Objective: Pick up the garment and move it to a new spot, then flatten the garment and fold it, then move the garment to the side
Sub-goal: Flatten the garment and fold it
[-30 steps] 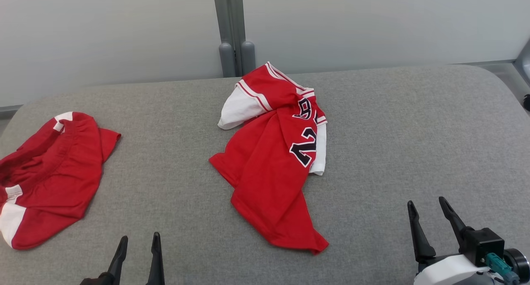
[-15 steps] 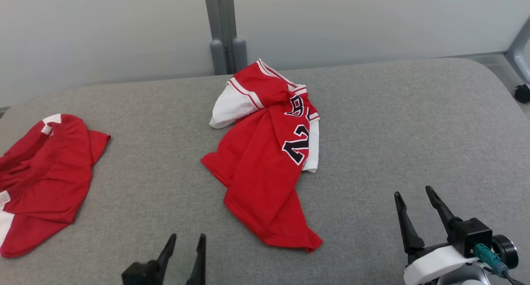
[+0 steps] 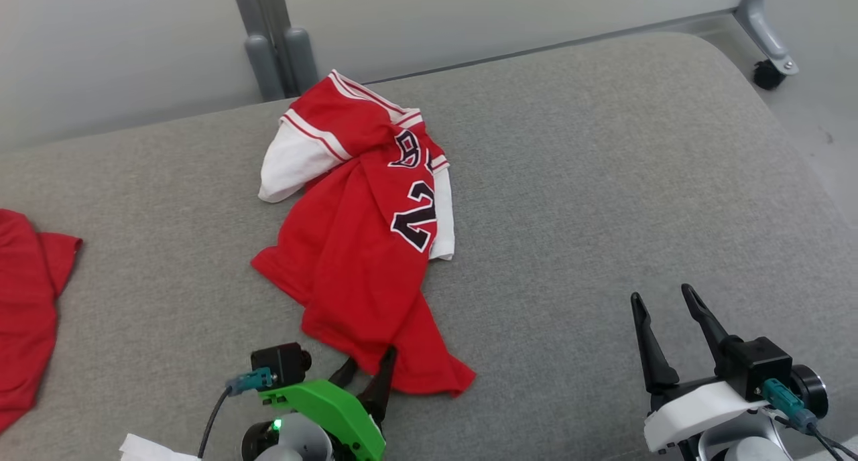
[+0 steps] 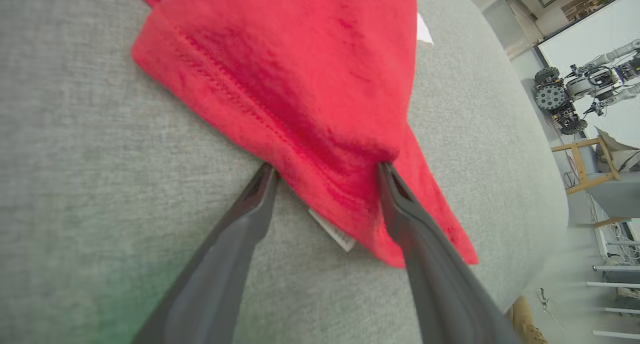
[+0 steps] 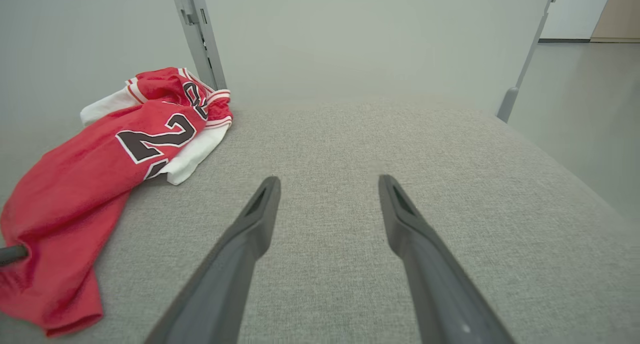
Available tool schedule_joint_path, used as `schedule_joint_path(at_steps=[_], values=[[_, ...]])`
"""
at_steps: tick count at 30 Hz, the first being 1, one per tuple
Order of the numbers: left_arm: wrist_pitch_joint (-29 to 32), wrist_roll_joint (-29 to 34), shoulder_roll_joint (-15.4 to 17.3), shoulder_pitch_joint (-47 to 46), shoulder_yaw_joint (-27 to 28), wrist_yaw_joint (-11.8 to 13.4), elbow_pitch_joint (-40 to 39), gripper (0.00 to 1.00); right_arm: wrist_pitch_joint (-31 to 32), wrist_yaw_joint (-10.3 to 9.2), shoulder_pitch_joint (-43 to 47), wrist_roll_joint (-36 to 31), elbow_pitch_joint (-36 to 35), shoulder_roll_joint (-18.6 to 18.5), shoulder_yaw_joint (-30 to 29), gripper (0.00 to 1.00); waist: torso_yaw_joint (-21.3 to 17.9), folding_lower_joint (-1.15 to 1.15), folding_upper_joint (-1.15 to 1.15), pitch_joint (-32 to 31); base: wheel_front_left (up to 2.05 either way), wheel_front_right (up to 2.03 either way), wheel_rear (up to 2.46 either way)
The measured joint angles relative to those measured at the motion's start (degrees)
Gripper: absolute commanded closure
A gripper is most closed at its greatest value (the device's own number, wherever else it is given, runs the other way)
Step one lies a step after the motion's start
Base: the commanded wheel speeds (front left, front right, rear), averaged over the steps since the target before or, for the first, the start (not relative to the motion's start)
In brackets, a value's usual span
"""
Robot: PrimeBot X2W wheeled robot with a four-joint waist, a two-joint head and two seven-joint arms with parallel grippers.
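At the far left of the head view a second red garment [image 3: 27, 307] is cut by the frame edge, so its shape cannot be made out. Next comes the left gripper [image 3: 367, 368], its base partly covered by a green bracket [image 3: 322, 404]. Its tips reach the near hem of the red jersey [image 3: 362, 246], though contact is unclear from here. The left wrist view is plainer — fingers spread wide, one tip at the hem's edge, the other against a fold, nothing clamped — and it shows a small white label [image 4: 332, 230] poking from under the cloth. The jersey lies crumpled mid-way across the grey pad [image 3: 570, 179], its number partly folded away. At right, the right gripper [image 3: 660, 293] hangs spread and empty over bare pad, well apart from the jersey.
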Motion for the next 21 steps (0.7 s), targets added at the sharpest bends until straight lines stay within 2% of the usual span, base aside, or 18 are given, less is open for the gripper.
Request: schedule_joint_path(at_steps=[2, 3, 4, 5, 9, 14, 18, 21], values=[[-0.64, -3.76, 0.0, -0.86, -0.9, -0.15, 0.12, 0.0, 0.0, 0.0, -0.01, 0.02, 0.11, 0.18, -0.23, 0.0, -0.95, 0.0, 0.0, 0.63, 0.0, 0.0, 0.0], [-1.03, -5.17, -0.01, -1.3, -1.36, -0.25, 0.37, 0.44, 0.0, 0.0, 0.0, 0.02, 0.19, 0.26, -0.38, 0.0, -1.39, 0.0, 0.0, 0.93, 0.0, 0.0, 0.0], [-1.49, -6.55, -0.01, -1.66, -1.78, -0.24, 0.73, 0.94, 0.0, 0.0, 0.0, 0.02, 0.24, 0.33, -0.49, 0.0, -1.71, 0.0, 0.0, 1.14, 0.0, 0.0, 0.0], [-1.99, -7.36, -0.01, -2.08, -2.46, -0.24, 1.29, 1.0, 0.0, 0.0, 0.01, 0.02, 0.31, 0.43, -0.6, 0.0, -2.02, 0.0, 0.0, 1.36, 0.0, 0.0, 0.0], [-8.59, -5.64, -0.11, -4.2, -3.04, 0.02, 3.87, 1.0, 0.0, 0.0, 0.08, 0.03, 0.68, 0.63, -1.02, 0.0, -2.32, 0.0, 0.0, 1.56, 0.0, 0.0, 0.0], [-14.11, -6.06, 1.22, -5.45, 2.38, 1.26, 1.34, 1.0, 0.0, 0.0, 0.46, 0.02, 0.66, 0.77, -1.45, 0.0, -1.08, 0.0, 0.0, 0.66, 0.0, 0.0, 0.0], [-13.35, -6.28, 5.65, -4.7, 5.04, 3.25, -0.44, 1.0, 0.0, 0.0, 0.84, 0.03, 0.73, 0.77, -1.32, 0.0, 0.4, 0.0, 0.0, -0.03, 0.0, 0.0, 0.0], [-7.5, -6.67, 9.65, -3.82, 5.11, 5.02, 0.48, 1.0, 0.0, 0.0, 0.85, 0.21, 1.02, 0.75, -0.85, 0.0, 1.58, 0.0, 0.0, -0.39, 0.0, 0.0, 0.0]])
